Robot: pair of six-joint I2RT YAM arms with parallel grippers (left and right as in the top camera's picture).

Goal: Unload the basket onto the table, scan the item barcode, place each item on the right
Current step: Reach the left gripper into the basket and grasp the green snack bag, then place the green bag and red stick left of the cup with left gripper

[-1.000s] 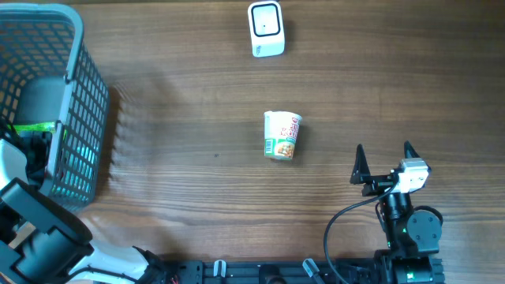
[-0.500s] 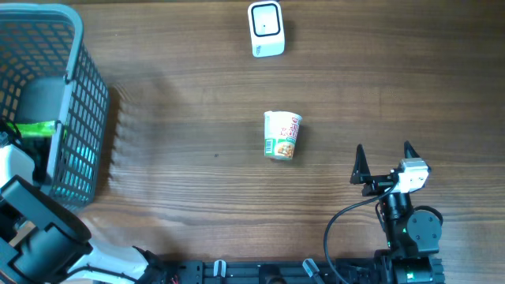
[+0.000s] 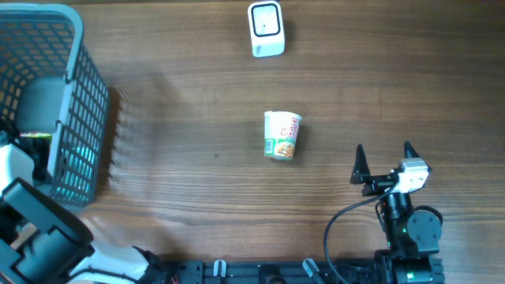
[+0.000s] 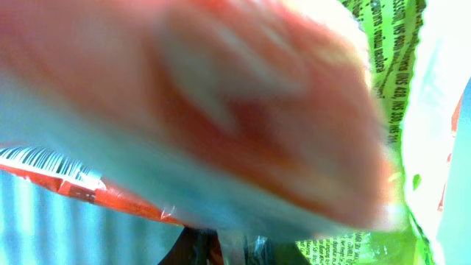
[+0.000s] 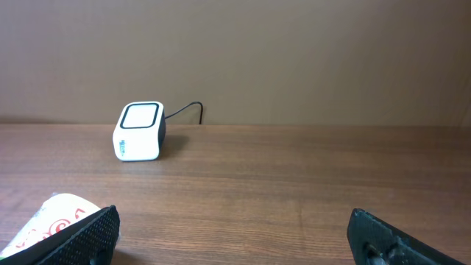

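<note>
A blurred orange and clear plastic packet [image 4: 221, 96] fills the left wrist view, with a barcode [image 4: 44, 163] printed at its left edge. My left gripper [image 4: 239, 252] is down inside the grey basket [image 3: 75, 102], its dark jaws shut on the packet's clear film. A green packet [image 4: 383, 73] lies against it on the right. The white scanner [image 3: 266, 29] stands at the table's far side, also in the right wrist view [image 5: 140, 132]. My right gripper [image 3: 383, 162] rests open near the front right edge, holding nothing.
A cup noodle [image 3: 283, 135] lies on its side mid-table, left of the right gripper, and its rim shows as the cup noodle [image 5: 55, 217] beside my left finger. The basket occupies the far left. The scanner's cable runs off behind it.
My left gripper has gone from open to shut on the packet inside the basket. The green strip seen in the basket from overhead has shrunk to a thin, pale yellow-green line. The right arm has stayed still.
</note>
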